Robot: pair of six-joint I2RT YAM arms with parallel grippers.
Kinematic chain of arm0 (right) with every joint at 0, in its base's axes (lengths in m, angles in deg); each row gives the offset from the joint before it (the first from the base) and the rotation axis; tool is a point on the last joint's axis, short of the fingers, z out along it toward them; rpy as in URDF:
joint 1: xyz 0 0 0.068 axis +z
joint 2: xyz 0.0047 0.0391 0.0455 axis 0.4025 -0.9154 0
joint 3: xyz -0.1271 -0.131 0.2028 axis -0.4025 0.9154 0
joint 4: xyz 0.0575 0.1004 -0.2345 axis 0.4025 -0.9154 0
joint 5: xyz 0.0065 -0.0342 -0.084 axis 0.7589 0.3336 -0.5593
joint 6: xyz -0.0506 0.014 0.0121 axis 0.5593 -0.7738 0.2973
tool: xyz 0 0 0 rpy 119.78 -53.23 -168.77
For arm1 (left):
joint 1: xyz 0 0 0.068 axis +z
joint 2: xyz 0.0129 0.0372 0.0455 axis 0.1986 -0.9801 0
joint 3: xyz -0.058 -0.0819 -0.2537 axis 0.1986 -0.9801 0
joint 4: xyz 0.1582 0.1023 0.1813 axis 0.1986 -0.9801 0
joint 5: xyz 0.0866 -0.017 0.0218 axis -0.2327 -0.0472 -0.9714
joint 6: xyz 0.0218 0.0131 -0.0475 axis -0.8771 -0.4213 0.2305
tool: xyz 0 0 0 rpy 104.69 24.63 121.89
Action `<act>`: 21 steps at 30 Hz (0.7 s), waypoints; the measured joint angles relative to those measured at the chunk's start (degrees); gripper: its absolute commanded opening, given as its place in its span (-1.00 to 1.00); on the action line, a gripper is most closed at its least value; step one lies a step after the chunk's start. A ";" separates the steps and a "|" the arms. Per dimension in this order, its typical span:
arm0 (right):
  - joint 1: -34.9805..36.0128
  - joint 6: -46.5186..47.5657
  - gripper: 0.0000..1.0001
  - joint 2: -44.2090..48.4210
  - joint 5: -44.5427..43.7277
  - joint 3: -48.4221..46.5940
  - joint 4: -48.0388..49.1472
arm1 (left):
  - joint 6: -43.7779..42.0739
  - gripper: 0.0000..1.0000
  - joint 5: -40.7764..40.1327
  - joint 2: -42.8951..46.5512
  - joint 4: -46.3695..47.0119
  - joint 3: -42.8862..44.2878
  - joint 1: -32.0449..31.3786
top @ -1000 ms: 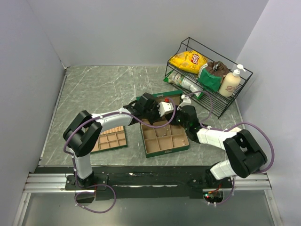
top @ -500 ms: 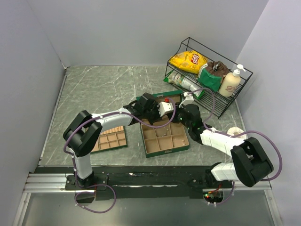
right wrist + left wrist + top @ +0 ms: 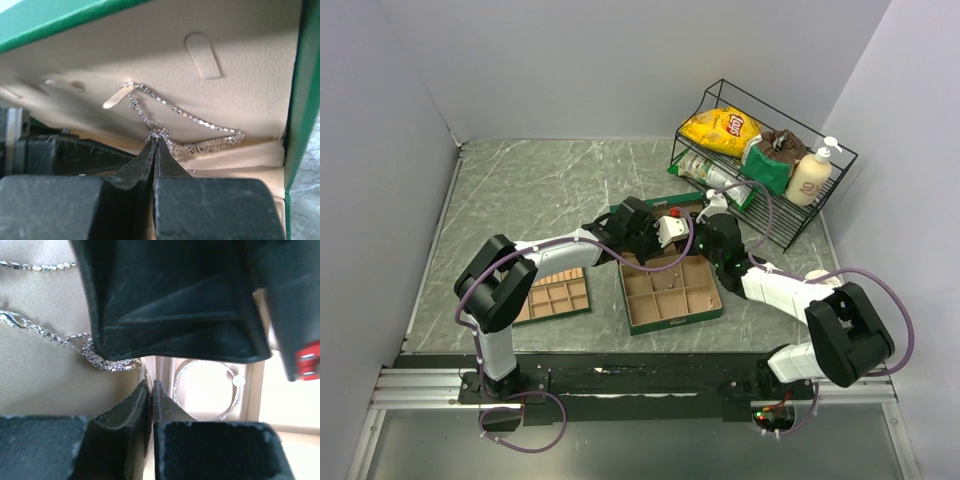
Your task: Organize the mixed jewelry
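Note:
In the right wrist view a fine silvery chain (image 3: 200, 120) lies on the tan lining of the green box (image 3: 292, 100). My right gripper (image 3: 157, 139) is shut on a bunched part of that chain. In the left wrist view a round wire bangle (image 3: 238, 400) rests in a tan compartment, and the same chain (image 3: 107, 362) lies to the left of a thin tan wall. My left gripper (image 3: 151, 385) is pinched shut on that wall. From above, both grippers meet at the far edge of the green box (image 3: 712, 310), left (image 3: 663, 230) and right (image 3: 708, 228).
A flat tan divided tray (image 3: 552, 296) lies left of the box. A black wire rack (image 3: 840, 180) at the back right holds a chip bag (image 3: 720, 128), a green pouch and a pump bottle (image 3: 810, 175). The right arm's black body (image 3: 170, 300) fills the top of the left wrist view.
The right arm's wrist has risen a little, and its elbow has shifted. The left arm has stayed put.

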 measured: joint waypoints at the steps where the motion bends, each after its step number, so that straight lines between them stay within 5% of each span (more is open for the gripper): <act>1: 0.00 -0.07 -1.00 -0.46 -0.07 -0.31 -0.15 | -0.02 -0.74 0.02 0.00 -0.17 0.11 0.00; 8: 0.11 -1.73 -0.99 -2.12 -3.43 -1.44 -4.76 | -0.04 -0.74 0.02 0.00 -0.68 0.31 0.00; 21: 0.37 -0.92 -0.46 4.68 -6.14 -1.44 -8.74 | -0.02 -0.75 0.02 0.00 -1.07 0.61 0.00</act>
